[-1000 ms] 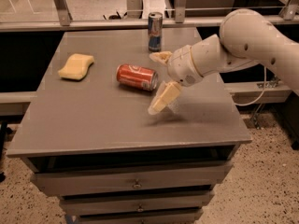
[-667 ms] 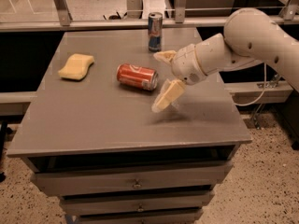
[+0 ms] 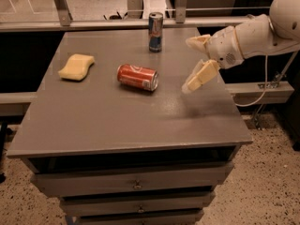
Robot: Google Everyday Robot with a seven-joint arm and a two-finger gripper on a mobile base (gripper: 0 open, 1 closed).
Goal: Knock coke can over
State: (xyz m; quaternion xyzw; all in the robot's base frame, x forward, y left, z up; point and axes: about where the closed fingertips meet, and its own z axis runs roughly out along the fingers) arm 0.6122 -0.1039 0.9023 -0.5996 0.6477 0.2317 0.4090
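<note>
The jaws stand spread wide with nothing between them. The gripper (image 3: pixel 186 64) hangs to the right of the coke can (image 3: pixel 137 77), clear of it, with bare tabletop between the two. Its two cream-coloured fingers (image 3: pixel 202 75) fork out toward the can's side of the table. One points roughly level at the far end of the fork, and the other slants down, its tip well above the surface. That lower tip does not touch the tabletop. A faint shadow lies on the wood beneath it.

Behind the fingers, the white wrist and arm (image 3: pixel 251 34) run away from the can, up toward the right edge of the view. A pale cable (image 3: pixel 265 81) droops below the arm, farther right still from the can.

The coke can lies on its side on the grey table (image 3: pixel 117 121), red body with white script uppermost. Its silver end is turned toward the gripper and slightly toward the near edge.

Beyond the can, near the table's far edge, a slim blue-and-silver can (image 3: pixel 155 25) stands upright, well apart from it. To the left of the coke can, and a little farther back, a yellow sponge (image 3: pixel 76 66) lies flat, also not touching it.

Below the tabletop on the near side of the can, the table's front shows stacked drawers (image 3: pixel 136 184) with small knobs. Speckled floor (image 3: pixel 267 182) lies around its base.
</note>
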